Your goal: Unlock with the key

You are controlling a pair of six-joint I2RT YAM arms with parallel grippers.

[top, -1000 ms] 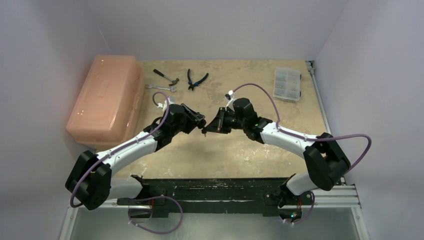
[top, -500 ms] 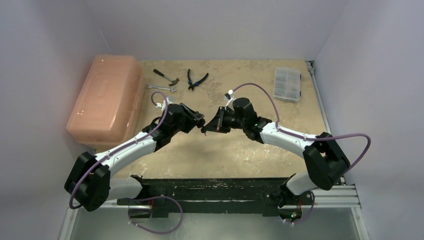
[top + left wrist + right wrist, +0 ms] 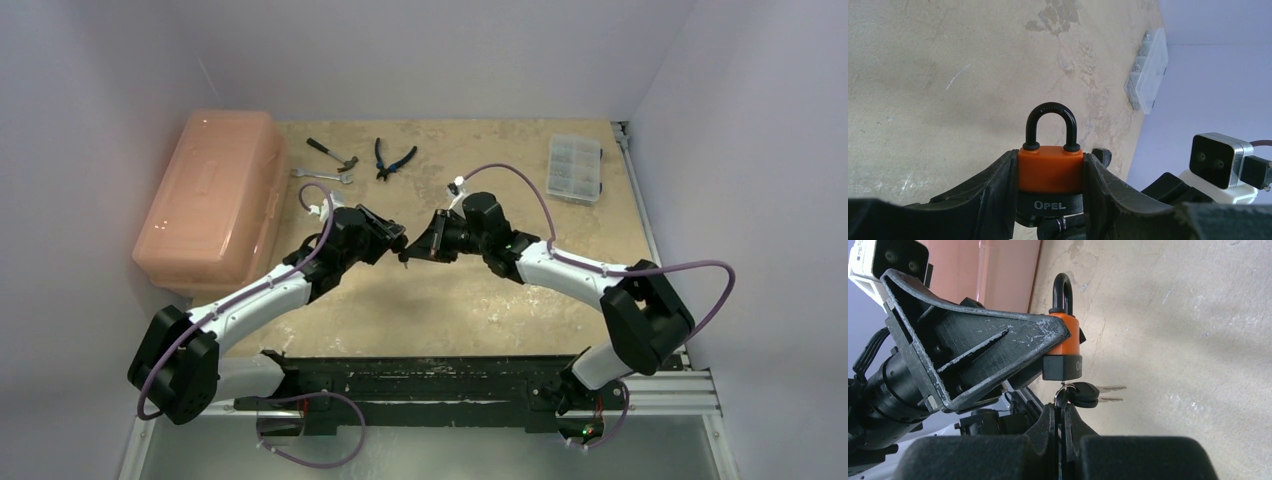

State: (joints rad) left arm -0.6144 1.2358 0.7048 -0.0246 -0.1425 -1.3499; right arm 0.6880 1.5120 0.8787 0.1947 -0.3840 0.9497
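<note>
My left gripper (image 3: pixel 1050 172) is shut on an orange padlock (image 3: pixel 1050 169) with a black base and a black shackle (image 3: pixel 1051 125), which is closed. The padlock also shows in the right wrist view (image 3: pixel 1069 342), held by the left fingers (image 3: pixel 998 347). My right gripper (image 3: pixel 1061 412) is shut on the black head of a key (image 3: pixel 1062 402) whose blade sits in the bottom of the padlock. Two spare keys (image 3: pixel 1090 393) hang from the ring beside it. In the top view both grippers meet above the table's middle (image 3: pixel 403 247).
A pink toolbox (image 3: pixel 212 195) lies at the left. A small hammer (image 3: pixel 332 153), a wrench (image 3: pixel 322 175) and pliers (image 3: pixel 393 159) lie at the back. A clear parts box (image 3: pixel 575 167) sits at the back right.
Both grippers, joined at the padlock and key, have drifted slightly left and toward the back. The holds are unchanged.
</note>
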